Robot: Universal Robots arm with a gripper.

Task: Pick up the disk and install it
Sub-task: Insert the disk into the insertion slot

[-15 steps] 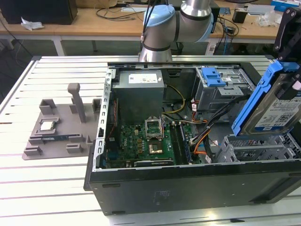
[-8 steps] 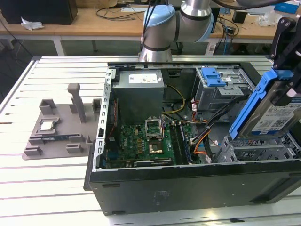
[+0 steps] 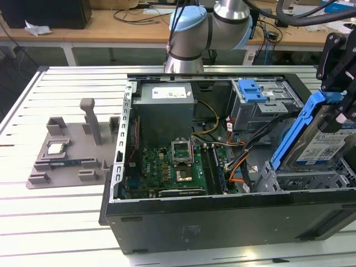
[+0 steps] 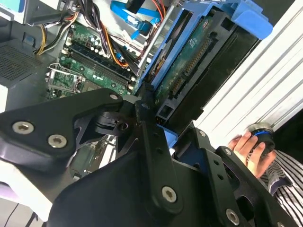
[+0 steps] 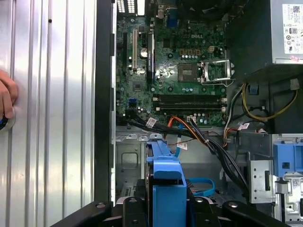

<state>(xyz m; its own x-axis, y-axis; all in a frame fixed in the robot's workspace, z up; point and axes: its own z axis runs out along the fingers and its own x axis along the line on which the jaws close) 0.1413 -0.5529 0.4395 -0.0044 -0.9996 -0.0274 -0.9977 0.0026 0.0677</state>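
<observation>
The disk [image 3: 320,136], a flat silver hard drive in blue plastic rails, stands with its long axis steeply tilted and its barcoded blue-and-white label [image 3: 332,146] showing, clamped in the black gripper [image 5: 165,204].

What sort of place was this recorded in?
Probably a robotics lab or workshop: an open computer case on a slatted metal table, cable-strewn workbenches behind, and the gripper holding the disk.

We find the bay [image 3: 295,181] open below the tilted disk [image 3: 328,146]. Cables [image 3: 238,164] crowd between it and the motherboard [image 3: 161,167]. The drive cage [image 3: 261,108] stands just beside it. A hand [image 5: 5,97] holds a round black device at the table's edge.
</observation>
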